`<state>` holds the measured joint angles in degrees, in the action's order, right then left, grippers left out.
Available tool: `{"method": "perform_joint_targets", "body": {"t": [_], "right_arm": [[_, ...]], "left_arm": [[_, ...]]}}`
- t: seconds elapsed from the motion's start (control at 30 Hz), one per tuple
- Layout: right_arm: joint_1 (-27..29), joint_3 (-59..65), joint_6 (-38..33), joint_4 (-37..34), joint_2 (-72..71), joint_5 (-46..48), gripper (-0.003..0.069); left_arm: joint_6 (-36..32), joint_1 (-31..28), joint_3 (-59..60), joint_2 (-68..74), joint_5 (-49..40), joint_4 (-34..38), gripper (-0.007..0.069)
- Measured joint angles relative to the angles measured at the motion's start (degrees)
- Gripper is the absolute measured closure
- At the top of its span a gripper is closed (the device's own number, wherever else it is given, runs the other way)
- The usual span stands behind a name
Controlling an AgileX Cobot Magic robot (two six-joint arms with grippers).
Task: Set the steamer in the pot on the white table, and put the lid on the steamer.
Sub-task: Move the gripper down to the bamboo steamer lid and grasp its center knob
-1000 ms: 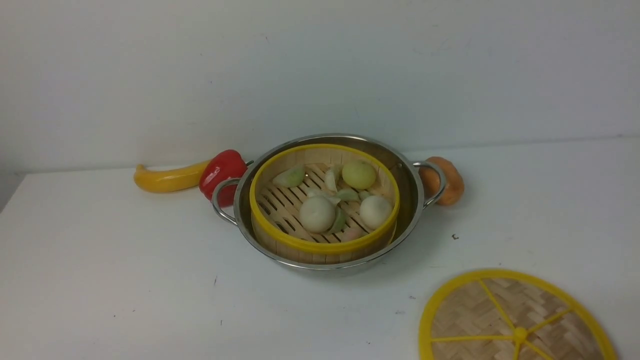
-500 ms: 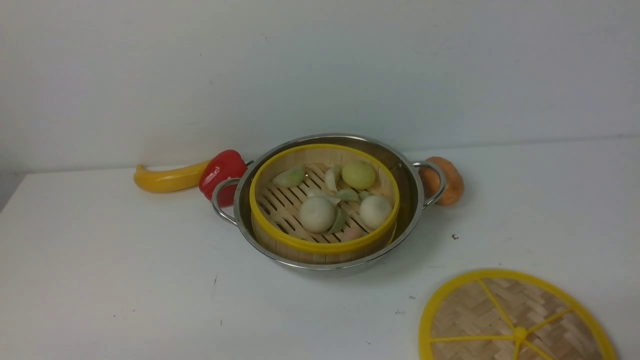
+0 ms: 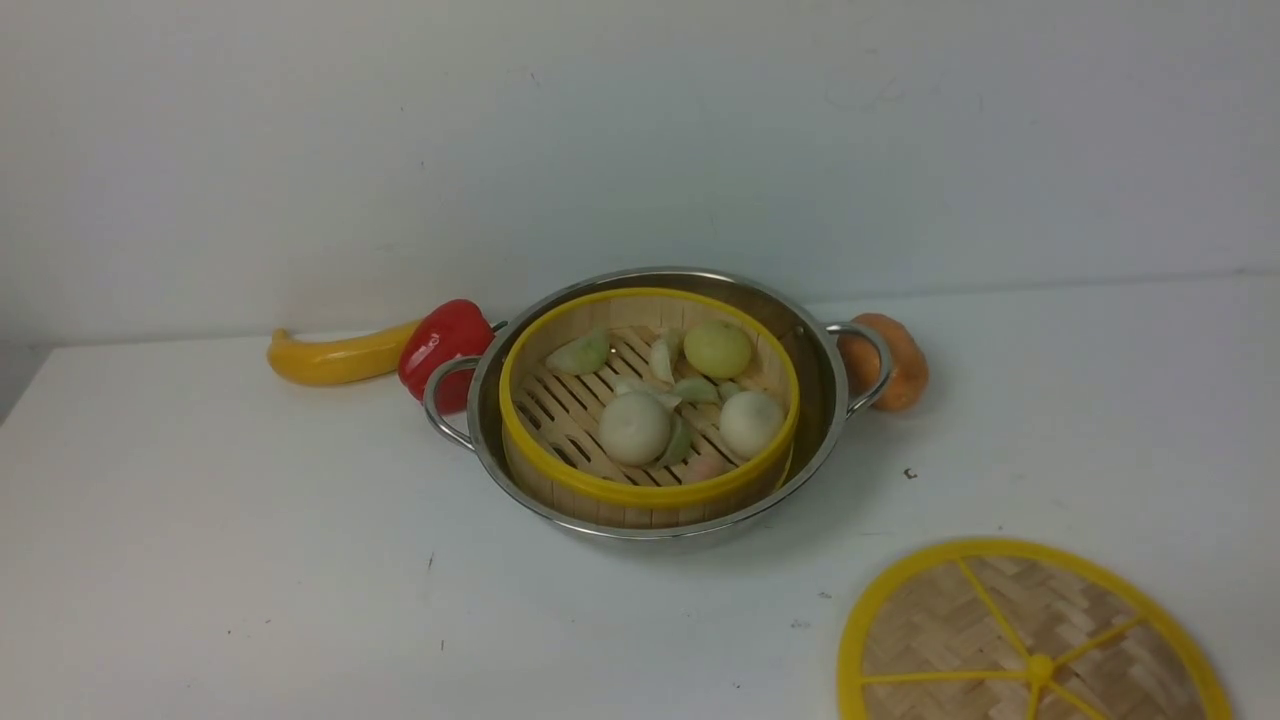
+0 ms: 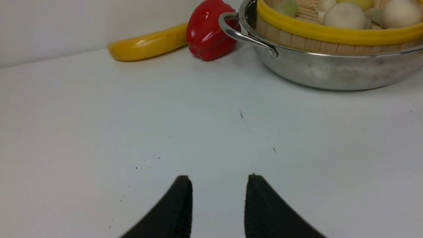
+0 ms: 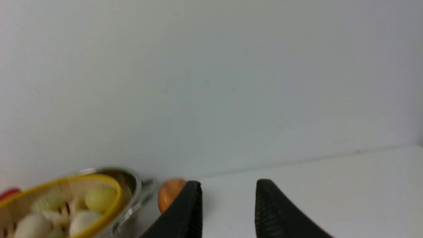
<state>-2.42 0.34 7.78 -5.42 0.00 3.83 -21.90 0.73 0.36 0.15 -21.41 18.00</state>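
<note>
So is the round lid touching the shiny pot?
Apart. The front view shows bare white table between the lid and the pot; the lid lies flat, nearer the camera and to the right.

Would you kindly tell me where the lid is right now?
In the front view, the lid lies flat on the white table, near right, cut by the frame edge, apart from the pot holding the steamer.

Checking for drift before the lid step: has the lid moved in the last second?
No. The lid lies unmoved, with the same gap to the pot.
</note>
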Motion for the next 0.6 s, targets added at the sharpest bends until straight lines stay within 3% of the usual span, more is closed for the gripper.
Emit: {"method": "perform_joint_targets", "body": {"t": [0.2,0.43,0.6], "right_arm": [[-0.1,-11.1,0.2,-0.7,-0.1,1.4,0.0416],[-0.1,-29.0,1.2,-5.4,-0.3,30.4,0.0416],[-0.1,-32.4,1.8,-8.6,-0.3,34.1,0.0416]], "left_arm": [[0.0,0.0,0.0,0.0,0.0,0.0,0.0394],[0.0,0.0,0.0,0.0,0.0,0.0,0.0394],[0.0,0.0,0.0,0.0,0.0,0.0,0.0394]]}}
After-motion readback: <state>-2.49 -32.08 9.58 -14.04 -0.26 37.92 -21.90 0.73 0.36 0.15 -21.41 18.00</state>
